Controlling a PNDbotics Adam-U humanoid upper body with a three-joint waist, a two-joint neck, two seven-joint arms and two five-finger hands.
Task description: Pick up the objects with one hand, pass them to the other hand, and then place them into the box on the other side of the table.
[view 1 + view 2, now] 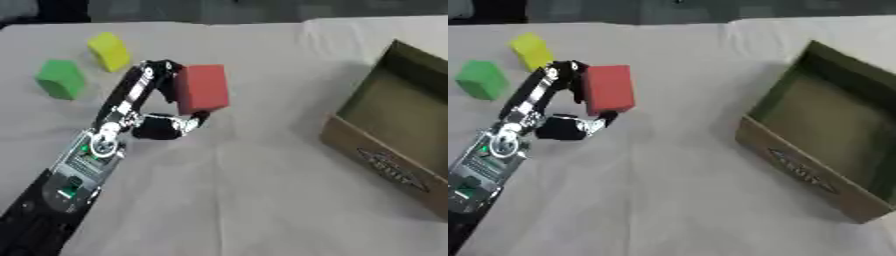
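My left hand [149, 107] grips the red block [202, 89], not yet passed on; green block [60, 78], yellow block [108, 51] wait far left, box [372, 157] right.

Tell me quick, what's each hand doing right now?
Left hand: closed on the red block, fingers above and thumb below.
Right hand: not in view.

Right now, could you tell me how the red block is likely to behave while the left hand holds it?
The red block looks rigid, with flat faces and straight edges, so it probably won't sag or roll. It is large against the left hand, which pinches it at top and bottom, so it might pivot. It looks matte, likely not slippery.
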